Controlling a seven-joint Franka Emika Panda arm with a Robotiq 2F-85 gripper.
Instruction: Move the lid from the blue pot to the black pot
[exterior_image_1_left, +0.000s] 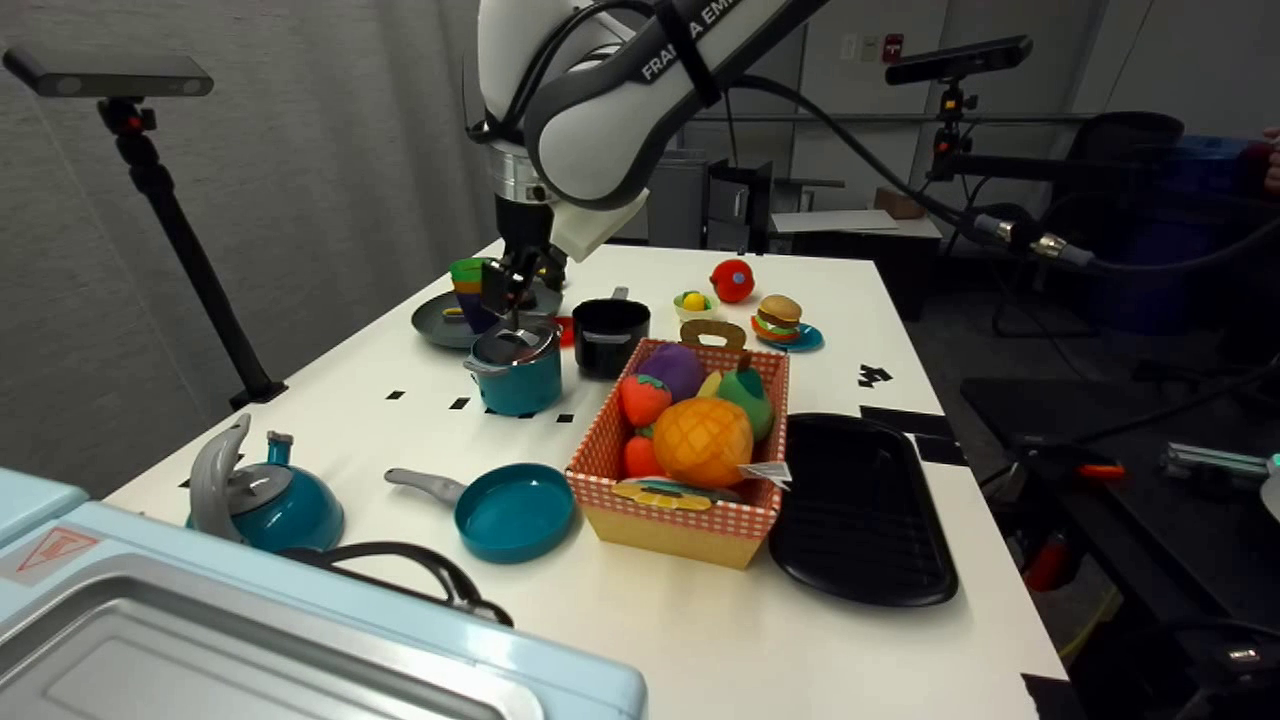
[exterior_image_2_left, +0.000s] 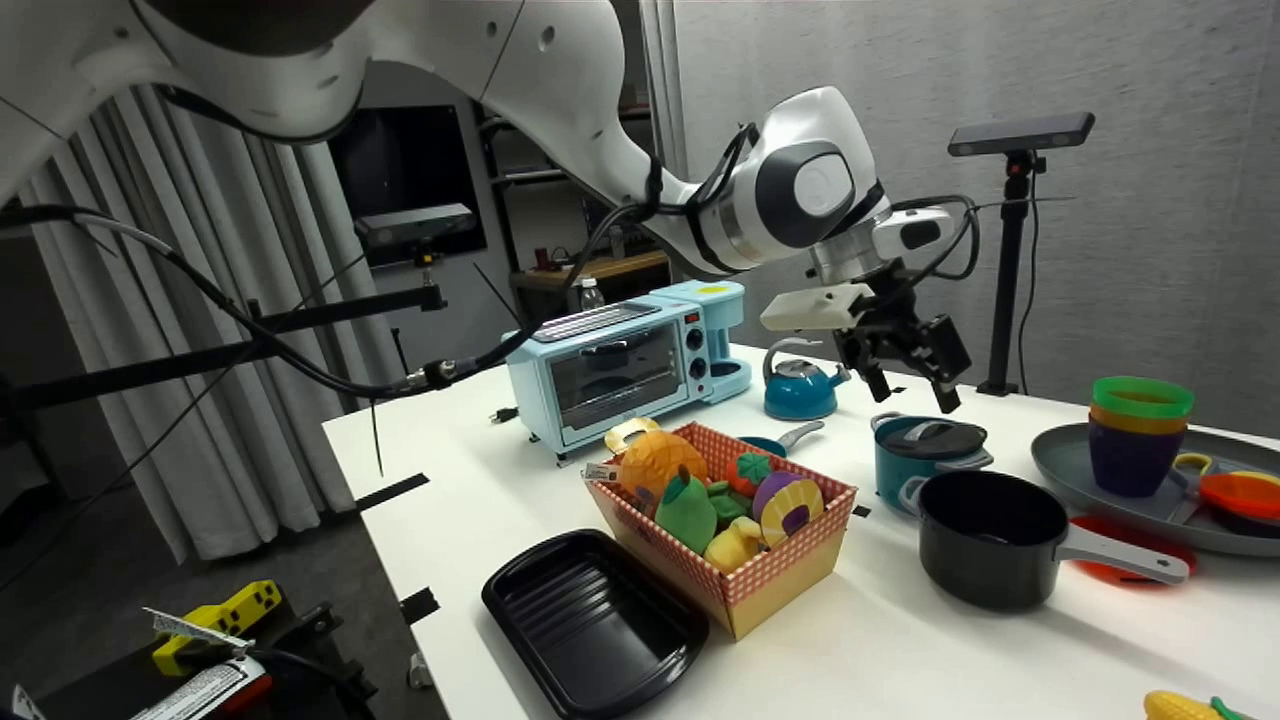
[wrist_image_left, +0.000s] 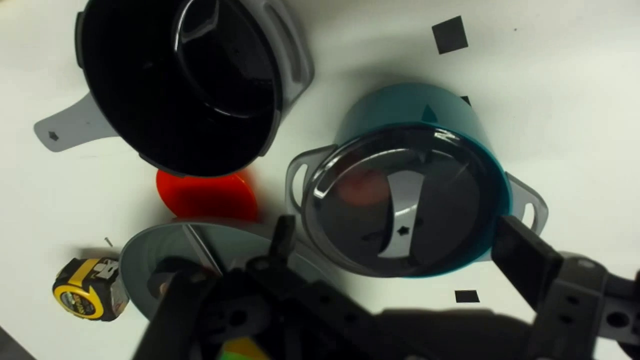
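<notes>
The lid (wrist_image_left: 357, 235) is round, dark and see-through, with a grey strap handle. It rests on the blue pot (wrist_image_left: 415, 107), off-centre or slightly tilted; I cannot tell which. Both exterior views also show the lid (exterior_image_1_left: 515, 343) (exterior_image_2_left: 930, 440) on the blue pot (exterior_image_1_left: 525, 388) (exterior_image_2_left: 895, 478). The black pot (wrist_image_left: 130, 100) stands beside it, uncovered, with a long grey handle; it shows in both exterior views (exterior_image_1_left: 610, 345) (exterior_image_2_left: 985, 560). My gripper (wrist_image_left: 397, 225) is open and empty above the lid, its fingers spread on either side of the lid's handle. It also shows in an exterior view (exterior_image_2_left: 912, 390).
A grey pan (exterior_image_2_left: 1070, 460) with stacked cups (exterior_image_2_left: 1135, 450) and a red dish (wrist_image_left: 210, 195) lie close to the pots. A fruit basket (exterior_image_2_left: 790, 575), black tray (exterior_image_2_left: 600, 620), teal frying pan (exterior_image_1_left: 515, 510) and kettle (exterior_image_1_left: 290, 505) share the table. A tape measure (wrist_image_left: 90, 290) lies near the pan.
</notes>
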